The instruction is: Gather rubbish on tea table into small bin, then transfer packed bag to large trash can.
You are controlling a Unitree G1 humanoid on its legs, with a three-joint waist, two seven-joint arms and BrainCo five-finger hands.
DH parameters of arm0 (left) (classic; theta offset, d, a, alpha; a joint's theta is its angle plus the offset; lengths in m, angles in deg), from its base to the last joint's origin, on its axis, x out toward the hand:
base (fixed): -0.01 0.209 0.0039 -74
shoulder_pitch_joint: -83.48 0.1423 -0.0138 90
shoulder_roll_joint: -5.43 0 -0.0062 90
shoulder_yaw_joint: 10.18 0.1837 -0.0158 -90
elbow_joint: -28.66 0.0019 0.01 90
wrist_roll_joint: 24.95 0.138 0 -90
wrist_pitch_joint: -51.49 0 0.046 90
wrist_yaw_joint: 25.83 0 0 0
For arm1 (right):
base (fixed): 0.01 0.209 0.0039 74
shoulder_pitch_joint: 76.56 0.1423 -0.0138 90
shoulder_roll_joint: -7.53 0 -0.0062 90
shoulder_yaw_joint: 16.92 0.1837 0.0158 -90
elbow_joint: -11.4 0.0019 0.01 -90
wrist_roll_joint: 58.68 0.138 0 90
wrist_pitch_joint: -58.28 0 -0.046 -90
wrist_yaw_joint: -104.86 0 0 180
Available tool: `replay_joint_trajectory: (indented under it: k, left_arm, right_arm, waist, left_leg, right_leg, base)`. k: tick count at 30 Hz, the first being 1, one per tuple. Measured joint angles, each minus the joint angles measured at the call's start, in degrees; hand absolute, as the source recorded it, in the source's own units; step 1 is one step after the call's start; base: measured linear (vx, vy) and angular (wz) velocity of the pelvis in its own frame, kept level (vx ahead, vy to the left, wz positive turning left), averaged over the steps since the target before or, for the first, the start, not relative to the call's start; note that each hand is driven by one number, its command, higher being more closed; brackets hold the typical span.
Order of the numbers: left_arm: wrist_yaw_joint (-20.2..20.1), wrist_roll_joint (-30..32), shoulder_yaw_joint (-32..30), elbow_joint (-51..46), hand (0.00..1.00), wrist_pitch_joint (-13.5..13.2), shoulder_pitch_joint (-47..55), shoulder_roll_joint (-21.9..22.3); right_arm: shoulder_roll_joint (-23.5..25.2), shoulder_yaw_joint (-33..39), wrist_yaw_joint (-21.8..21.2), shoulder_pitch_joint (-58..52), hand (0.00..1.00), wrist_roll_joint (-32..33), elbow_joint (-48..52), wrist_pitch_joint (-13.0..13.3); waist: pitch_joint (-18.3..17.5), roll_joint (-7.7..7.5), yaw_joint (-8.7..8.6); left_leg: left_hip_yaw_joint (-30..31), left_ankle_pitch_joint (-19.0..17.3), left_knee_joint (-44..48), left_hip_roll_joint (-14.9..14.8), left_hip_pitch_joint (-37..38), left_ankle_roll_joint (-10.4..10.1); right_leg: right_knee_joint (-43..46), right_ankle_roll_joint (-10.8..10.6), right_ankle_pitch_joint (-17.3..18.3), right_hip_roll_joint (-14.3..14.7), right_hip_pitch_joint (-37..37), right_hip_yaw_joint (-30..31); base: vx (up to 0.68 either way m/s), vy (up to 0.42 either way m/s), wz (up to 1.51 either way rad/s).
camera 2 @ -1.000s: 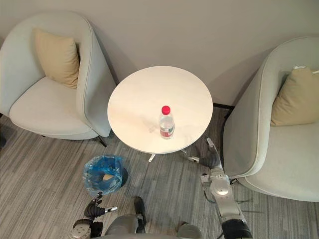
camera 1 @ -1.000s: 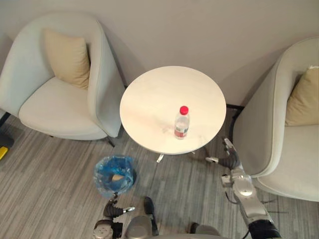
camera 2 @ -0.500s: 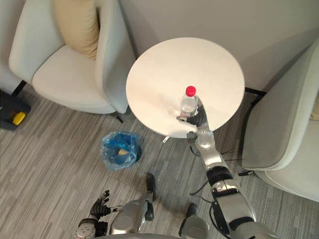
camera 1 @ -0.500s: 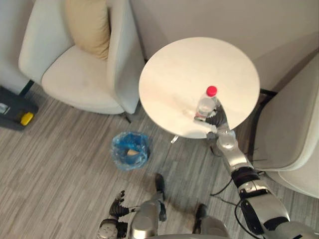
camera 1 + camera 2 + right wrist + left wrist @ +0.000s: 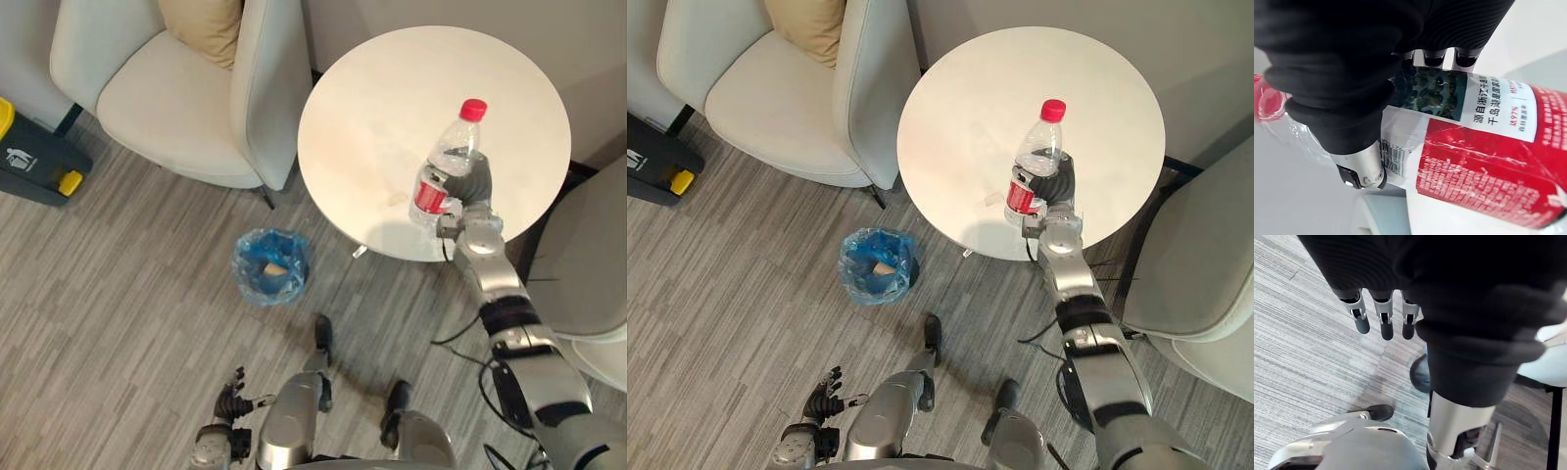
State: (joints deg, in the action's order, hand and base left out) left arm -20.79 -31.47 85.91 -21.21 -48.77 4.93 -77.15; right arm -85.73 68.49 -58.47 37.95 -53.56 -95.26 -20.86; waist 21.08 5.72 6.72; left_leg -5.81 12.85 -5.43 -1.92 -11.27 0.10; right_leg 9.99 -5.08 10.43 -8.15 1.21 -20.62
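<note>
Right arm stretched up frame's right side | right hand centre right, fingers wrapped round bottle | left hand lower left, fingers loose and straight

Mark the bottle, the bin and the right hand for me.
bottle [image 5: 455, 147], left eye view, on the clear shoulder under the red cap.
bin [image 5: 243, 266], left eye view, on the blue bag at its rim.
right hand [image 5: 475, 184], left eye view, on the dark cover, fingers curled round the bottle.
</note>
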Motion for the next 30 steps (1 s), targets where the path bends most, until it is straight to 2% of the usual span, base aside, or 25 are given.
replay_joint_trajectory:
  k: [2,4,5,6,7,8,9,11,12,13,14,15,16,17,18,20,22,23,24,25,26,27,28,29,30]
  left_arm:
    - [-0.02,0.58,-0.48,0.07,0.0,-0.02,-0.02,0.1]
    - [-0.03,1.21,-0.75,0.45,0.0,0.11,-0.19,0.1]
    - [-0.04,1.51,-1.15,0.48,0.0,0.16,-0.24,0.14]
    - [-0.01,2.23,-2.36,0.84,0.0,0.33,-0.88,0.09]
    - [0.14,2.52,-3.06,1.23,0.0,0.41,-1.23,0.12]
    - [0.12,2.7,-3.16,1.35,0.0,0.4,-1.47,0.06]
    - [0.32,2.77,-3.34,1.59,0.0,0.43,-1.38,-0.28]
    - [0.33,2.82,-3.27,1.68,0.0,0.42,-1.14,-0.75]
    - [0.38,2.81,-3.31,2.5,0.0,0.41,-1.08,-1.04]
    - [0.42,2.79,-3.31,2.72,0.0,0.4,-1.02,-1.03]
    - [0.39,2.82,-3.25,2.98,0.0,0.41,-0.73,-1.15]
    - [0.35,2.82,-3.24,3.28,0.0,0.41,-0.65,-1.3]
    - [0.31,2.96,-3.02,3.84,0.0,0.5,-0.53,-1.57]
    - [0.33,3.48,-2.17,4.18,0.0,0.71,-0.57,-2.09]
    - [0.33,3.83,-1.64,4.23,0.0,0.91,-0.6,-2.27]
    - [0.38,3.91,-1.27,4.59,0.0,0.98,-0.6,-2.38]
    - [0.51,3.85,-1.12,4.6,0.0,0.94,-1.09,-2.38]
    - [0.86,3.83,-0.72,4.74,0.0,0.82,-1.55,-2.42]
    - [1.24,3.83,-0.29,4.86,0.0,0.73,-1.56,-2.7]
    - [1.47,3.85,0.74,4.94,0.0,0.42,-1.6,-2.99]
    - [1.49,3.84,0.74,5.55,0.0,0.39,-1.75,-3.28]
    - [1.64,3.82,0.71,5.67,0.0,0.44,-1.86,-2.6]
    - [1.76,3.77,0.53,5.28,0.0,0.26,-1.87,-2.11]
    - [2.56,3.69,0.45,5.28,0.0,0.12,-3.0,-1.78]
    - [2.84,3.57,0.44,5.29,0.0,0.06,-3.85,-1.76]
  right_arm:
    - [1.7,-1.15,-0.96,-6.16,1.0,-2.5,4.21,0.28]
    - [3.52,-1.13,-1.92,-9.69,1.0,-4.69,5.43,0.34]
    - [4.0,-1.28,-2.02,-10.59,1.0,-5.4,5.61,0.33]
    - [4.5,-1.51,-1.98,-12.39,1.0,-6.4,6.56,0.28]
    - [4.7,-2.19,-1.93,-13.09,1.0,-7.98,6.98,0.28]
    - [4.82,-2.62,-1.97,-13.2,1.0,-9.4,6.97,0.07]
    - [5.58,-2.78,-2.05,-13.2,1.0,-10.75,7.36,0.05]
    - [6.68,-3.24,-2.01,-13.39,1.0,-11.71,8.37,0.03]
    - [8.0,-3.91,-2.14,-14.2,1.0,-12.42,9.86,0.07]
    - [8.17,-4.42,-2.23,-14.58,1.0,-12.47,10.29,0.07]
    - [8.65,-5.51,-2.79,-15.56,1.0,-12.45,11.01,0.08]
    - [8.83,-5.89,-3.04,-16.26,1.0,-12.45,11.35,0.08]
    - [8.84,-6.73,-3.34,-17.32,1.0,-12.44,11.44,0.08]
    - [9.11,-7.86,-3.75,-18.11,1.0,-12.43,11.4,0.09]
    - [9.22,-8.33,-4.18,-18.44,1.0,-12.42,11.37,0.08]
    - [9.12,-11.09,-5.16,-18.73,1.0,-12.42,11.33,0.09]
    - [8.66,-12.38,-5.82,-18.71,1.0,-12.42,11.33,0.16]
    - [8.2,-12.64,-5.87,-18.64,1.0,-12.44,11.33,0.17]
    - [7.89,-12.85,-5.81,-18.62,1.0,-12.49,11.33,0.17]
    - [7.45,-13.84,-5.74,-18.52,1.0,-12.47,11.19,0.17]
    - [6.84,-14.61,-5.79,-17.51,1.0,-12.49,10.26,0.34]
    - [6.17,-15.05,-5.87,-16.29,1.0,-12.55,8.9,0.61]
    - [5.22,-16.55,-5.91,-13.41,1.0,-12.82,6.09,0.58]
    - [4.42,-16.82,-5.84,-11.19,1.0,-14.3,4.69,0.58]
    - [3.94,-16.7,-5.63,-10.13,1.0,-14.71,3.91,0.56]
  waist:
    - [-0.17,-0.44,-1.07]
    - [-0.27,-0.7,-1.36]
    - [-0.38,-0.9,-1.4]
    - [-0.54,-1.72,-2.39]
    - [-0.6,-1.84,-3.21]
    - [-0.74,-2.56,-2.73]
    - [-1.44,-3.86,-2.31]
    - [-2.04,-4.73,-2.24]
    - [-2.83,-5.59,-1.22]
    - [-3.23,-5.71,-1.14]
    - [-3.76,-5.73,-1.31]
    - [-4.21,-5.89,-1.37]
    - [-4.81,-6.23,-1.85]
    - [-4.94,-6.3,-3.24]
    - [-4.94,-6.32,-3.69]
    - [-4.87,-6.19,-4.48]
    - [-4.79,-5.74,-4.78]
    - [-4.79,-5.68,-5.6]
    - [-4.81,-5.75,-5.85]
    - [-4.78,-5.93,-5.83]
    - [-4.59,-5.83,-5.88]
    - [-4.47,-4.75,-5.9]
    - [-4.23,-3.63,-5.11]
    - [-3.02,-2.86,-4.4]
    - [-1.99,-2.66,-4.43]
  left_leg:
    - [2.35,0.0,0.0,0.91,0.12,-0.02]
    - [1.97,-0.56,0.0,1.35,-0.28,0.38]
    - [-0.81,-2.31,0.57,1.35,-0.63,1.99]
    - [-10.27,-5.57,4.38,-0.13,-2.27,4.47]
    - [-16.94,-6.33,7.64,-1.85,-3.04,5.51]
    - [-21.1,-7.22,10.23,-3.16,-3.1,4.79]
    - [-20.7,-8.98,13.03,-2.76,-3.61,4.5]
    - [-20.22,-11.3,15.7,-2.61,-4.06,4.66]
    - [-20.11,-14.93,19.11,-2.85,-4.2,4.88]
    - [-19.98,-16.61,20.44,-3.02,-4.19,4.35]
    - [-19.19,-18.76,22.28,-2.93,-3.69,4.26]
    - [-18.55,-19.52,22.59,-2.7,-3.43,4.25]
    - [-17.0,-20.06,22.47,-2.05,-2.7,4.52]
    - [-14.4,-20.31,22.3,-1.49,-2.07,4.41]
    - [-13.41,-20.47,22.03,-1.26,-1.58,4.52]
    - [-9.39,-20.48,20.33,0.18,1.1,4.88]
    - [-5.85,-20.34,20.17,1.12,2.22,4.58]
    - [-2.46,-20.2,20.52,2.31,2.11,4.2]
    - [-1.03,-20.25,20.81,3.03,1.97,3.96]
    - [1.19,-21.09,22.63,4.29,1.43,2.61]
    - [1.55,-22.03,26.06,4.83,-0.42,1.29]
    - [1.97,-22.42,27.68,4.18,-1.74,0.73]
    - [2.56,-22.03,29.48,3.09,-4.38,-0.22]
    - [2.36,-21.41,29.65,2.46,-6.02,-1.25]
    - [1.68,-21.1,29.53,2.19,-6.48,-1.72]
  right_leg:
    - [0.31,-0.41,1.47,-0.22,1.41,-2.63]
    - [1.14,-0.6,2.31,-0.97,1.83,-5.26]
    - [1.0,-0.67,2.35,-1.09,2.05,-6.36]
    - [0.51,-0.74,2.31,-1.72,2.9,-8.75]
    - [0.54,-0.78,2.34,-2.24,3.8,-10.53]
    - [0.72,-1.43,2.74,-2.77,4.71,-11.63]
    - [0.69,-2.0,2.87,-3.25,5.71,-12.16]
    - [0.75,-2.42,2.64,-4.08,6.72,-12.41]
    - [1.93,-3.08,2.27,-4.83,7.55,-12.21]
    - [3.75,-3.28,2.19,-5.22,7.31,-12.08]
    - [11.31,-3.44,2.03,-7.34,5.62,-11.72]
    - [16.29,-2.83,1.63,-8.84,3.69,-10.76]
    - [27.84,1.71,-1.48,-10.86,-1.87,-6.02]
    - [33.75,1.51,1.25,-9.69,-5.97,0.13]
    - [34.7,1.2,2.73,-8.7,-7.49,2.26]
    - [31.98,1.18,6.67,-4.35,-12.78,9.29]
    - [26.04,1.23,6.72,-1.19,-16.37,14.12]
    - [21.25,0.38,6.04,0.13,-17.98,15.98]
    - [18.63,-0.08,5.03,0.02,-18.62,16.17]
    - [13.94,0.09,0.46,-0.61,-19.34,15.86]
    - [13.3,1.32,-5.83,-1.29,-20.38,15.77]
    - [13.91,1.53,-5.92,-1.54,-20.59,14.64]
    - [13.98,1.98,-5.89,-1.31,-21.33,12.43]
    - [14.47,2.89,-5.42,-1.53,-21.99,10.44]
    - [15.17,3.41,-5.1,-1.94,-22.34,9.32]
  base:
    - [0.04,-0.056,0.56]
    - [-0.01,-0.007,0.48]
    - [0.0,0.001,0.75]
    - [0.04,0.009,0.94]
    - [0.12,0.023,1.07]
    - [0.14,0.056,0.71]
    - [0.14,0.053,0.4]
    - [0.12,0.072,0.17]
    - [0.14,0.104,-0.01]
    - [0.19,0.144,0.02]
    - [0.14,0.118,0.07]
    - [0.2,0.167,0.25]
    - [0.24,0.153,0.57]
    - [0.26,0.138,0.73]
    - [0.28,0.11,0.94]
    - [0.29,0.067,0.89]
    - [0.27,-0.027,1.3]
    - [0.24,-0.085,1.69]
    - [0.3,-0.139,1.83]
    - [0.24,-0.175,1.72]
    - [0.22,-0.178,1.56]
    - [0.18,-0.164,1.13]
    - [0.12,-0.153,0.8]
    - [0.09,-0.155,0.75]
    - [0.02,-0.171,0.78]
